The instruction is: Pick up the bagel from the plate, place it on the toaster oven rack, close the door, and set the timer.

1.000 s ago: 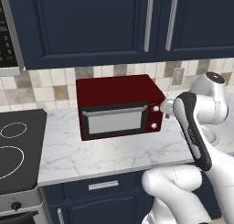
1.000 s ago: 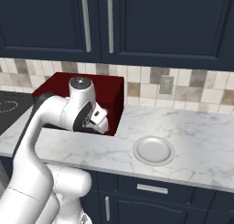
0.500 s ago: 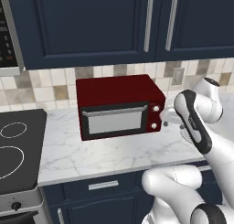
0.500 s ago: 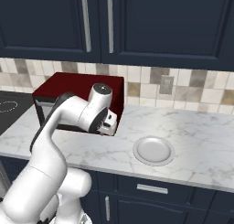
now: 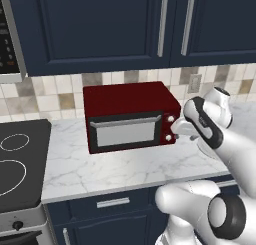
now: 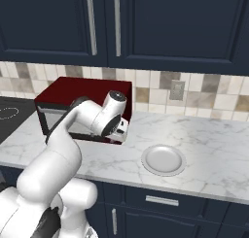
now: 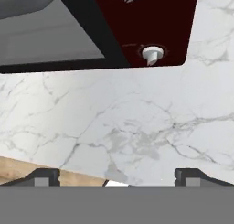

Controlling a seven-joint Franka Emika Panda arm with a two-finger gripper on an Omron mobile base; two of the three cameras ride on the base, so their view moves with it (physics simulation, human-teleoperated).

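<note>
Hanging just off the right front corner of the toaster oven (image 5: 131, 116), the gripper (image 7: 117, 175) has its jaws spread wide and empty. The hand view catches their tips, the marble tabletop (image 7: 137, 127) and the lower knob (image 7: 152, 54) on the dark red control panel, with the upper knob cut off at the frame's edge. From the left base view the door (image 5: 126, 130) is shut, its glass too pale to see inside. The plate (image 6: 163, 159) lies bare on the tabletop to the oven's right (right base view); the bagel cannot be made out anywhere.
</note>
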